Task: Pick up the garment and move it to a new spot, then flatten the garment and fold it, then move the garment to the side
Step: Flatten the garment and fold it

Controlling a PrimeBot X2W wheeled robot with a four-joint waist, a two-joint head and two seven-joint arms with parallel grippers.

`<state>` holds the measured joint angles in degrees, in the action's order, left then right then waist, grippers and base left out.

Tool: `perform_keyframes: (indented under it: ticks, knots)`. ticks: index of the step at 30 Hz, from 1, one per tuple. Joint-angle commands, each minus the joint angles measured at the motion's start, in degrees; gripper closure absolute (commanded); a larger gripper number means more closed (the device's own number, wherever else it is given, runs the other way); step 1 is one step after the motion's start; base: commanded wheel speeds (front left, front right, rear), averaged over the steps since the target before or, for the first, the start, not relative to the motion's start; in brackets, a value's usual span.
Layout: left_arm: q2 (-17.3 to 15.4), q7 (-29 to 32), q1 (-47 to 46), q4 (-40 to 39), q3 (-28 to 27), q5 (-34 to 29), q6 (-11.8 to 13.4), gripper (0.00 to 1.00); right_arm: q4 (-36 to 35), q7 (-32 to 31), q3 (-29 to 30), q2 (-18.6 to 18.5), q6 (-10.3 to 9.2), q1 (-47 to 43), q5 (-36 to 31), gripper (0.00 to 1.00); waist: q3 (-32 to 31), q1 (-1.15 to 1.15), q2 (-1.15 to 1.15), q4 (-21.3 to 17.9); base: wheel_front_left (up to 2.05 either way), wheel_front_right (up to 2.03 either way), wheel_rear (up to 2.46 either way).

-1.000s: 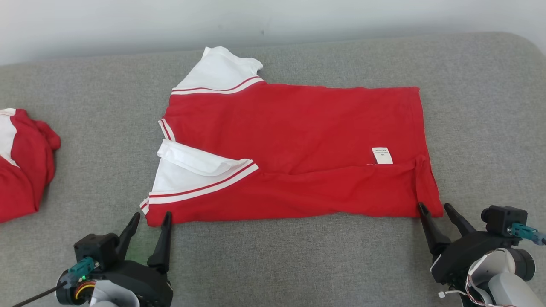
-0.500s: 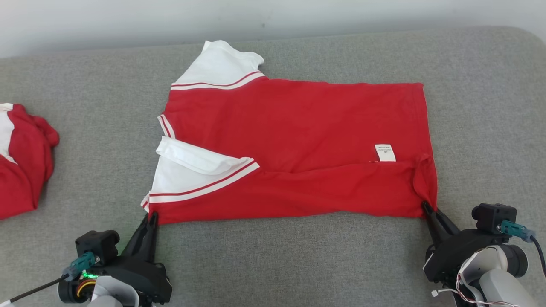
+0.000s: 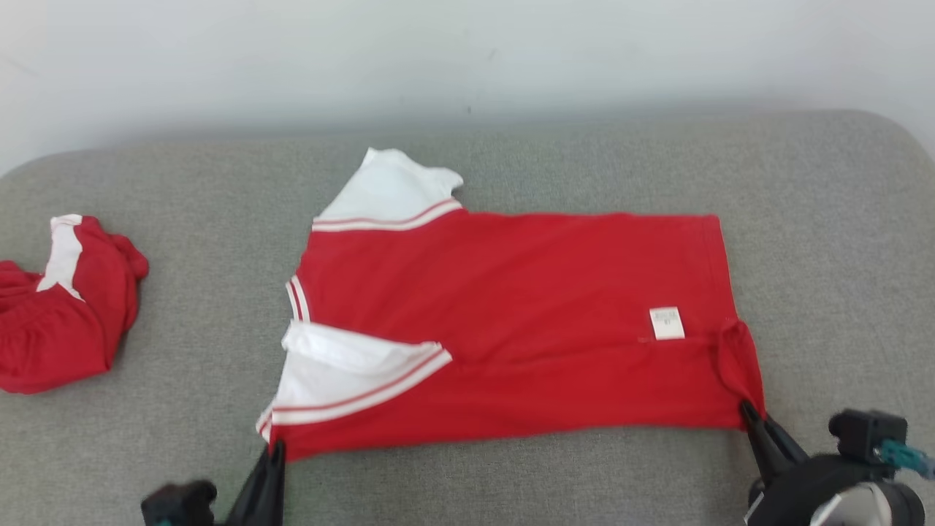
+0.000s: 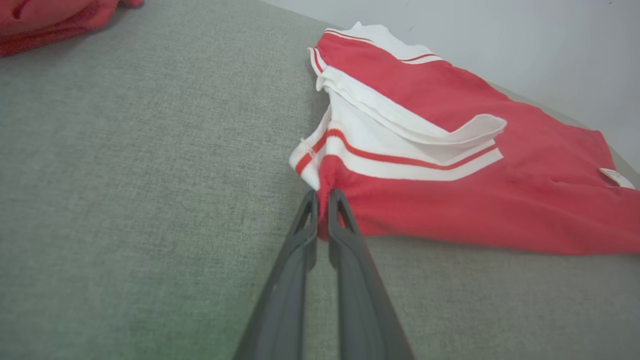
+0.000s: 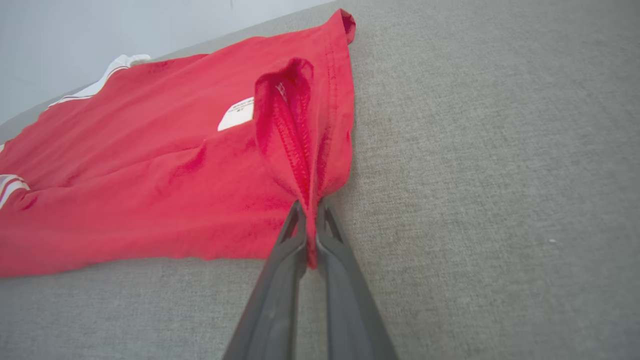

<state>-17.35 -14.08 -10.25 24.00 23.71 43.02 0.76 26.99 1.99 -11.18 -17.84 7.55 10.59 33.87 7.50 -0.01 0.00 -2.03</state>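
The garment [image 3: 511, 321] is a red shirt with white, red-striped sleeves and a white label, lying flat with its near part folded over on the grey cushioned surface [image 3: 511, 482]. My left gripper [image 3: 276, 447] is shut on its near left corner, by the lower sleeve; in the left wrist view the left gripper [image 4: 323, 194] pinches red cloth of the garment [image 4: 450, 150] between the fingers. My right gripper [image 3: 746, 407] is shut on the near right hem corner; in the right wrist view the right gripper [image 5: 310, 205] bunches the hem of the garment [image 5: 150, 165] upward.
A second red and white garment [image 3: 66, 307] lies crumpled at the far left of the surface. A pale wall [image 3: 467, 51] runs along the far edge. Bare grey cushion lies to the right of the shirt and along its near side.
Both grippers went from open to shut on the shirt's near corners. The head camera has tilted, so the whole scene sits lower in the picture and the grippers near its bottom edge.
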Motion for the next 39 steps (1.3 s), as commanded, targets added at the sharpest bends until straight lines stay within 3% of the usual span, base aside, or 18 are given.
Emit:
perform_keyframes:
  ticks: [1,10,11,12,13,14,19,26,31,39]
  knots:
    - [0.04,-0.50,2.68,-1.19,-0.35,0.84,0.60,1.00,-1.21,-0.34,0.78,-0.50,-0.14,-2.24,0.57,1.00,-1.77,0.01,0.00,0.68,0.00,0.00,0.00]
    - [0.37,0.49,12.31,-9.60,0.44,1.11,4.26,1.00,-9.11,-5.01,5.07,-0.64,-0.14,-12.36,-1.29,1.00,-3.34,0.01,0.00,1.61,0.00,0.00,0.00]
    - [-0.17,0.59,12.69,-9.99,0.70,0.14,4.82,0.81,-10.36,-5.86,5.62,-0.15,-0.14,-13.24,-2.05,0.60,-3.46,0.01,0.00,1.65,0.00,0.00,0.00]
    - [0.02,0.33,12.85,-10.27,0.40,0.22,5.02,0.16,-10.92,-6.04,5.96,0.18,-0.14,-13.63,-2.42,0.00,-3.52,0.01,0.00,1.66,0.00,0.00,0.00]
    - [0.02,0.33,12.85,-10.27,0.40,0.22,5.02,0.16,-10.92,-6.04,5.96,0.18,-0.14,-13.63,-2.42,0.00,-3.52,0.01,0.00,1.66,0.00,0.00,0.00]
    - [0.14,0.23,13.00,-10.35,0.17,0.18,5.29,0.00,-11.44,-6.36,6.36,0.58,-0.14,-13.89,-2.83,0.00,-3.59,0.01,0.00,1.66,0.00,0.00,0.00]
    - [-0.69,-0.71,11.60,-10.41,-1.56,-1.67,4.20,0.00,-14.51,-4.84,7.61,2.22,-0.14,-13.29,-5.06,0.00,-3.99,0.01,0.00,1.32,0.00,0.00,0.00]
    - [1.64,-1.08,10.89,-16.76,-7.88,-8.66,7.16,0.00,-18.80,1.04,7.79,4.95,-0.14,-11.08,-7.93,0.00,-4.80,0.01,0.00,0.46,0.00,0.00,0.00]
    - [3.29,-1.11,11.54,-21.39,-12.72,-15.59,7.88,0.00,-20.72,6.84,8.16,6.43,-0.14,-10.13,-9.62,0.00,-5.14,0.01,0.00,0.04,0.00,0.00,0.00]
    - [4.76,-1.13,13.70,-24.20,-17.23,-22.46,5.29,0.00,-21.93,11.84,8.90,7.38,-0.14,-11.92,-14.01,0.00,-5.67,0.01,0.00,-0.08,0.00,0.00,0.00]
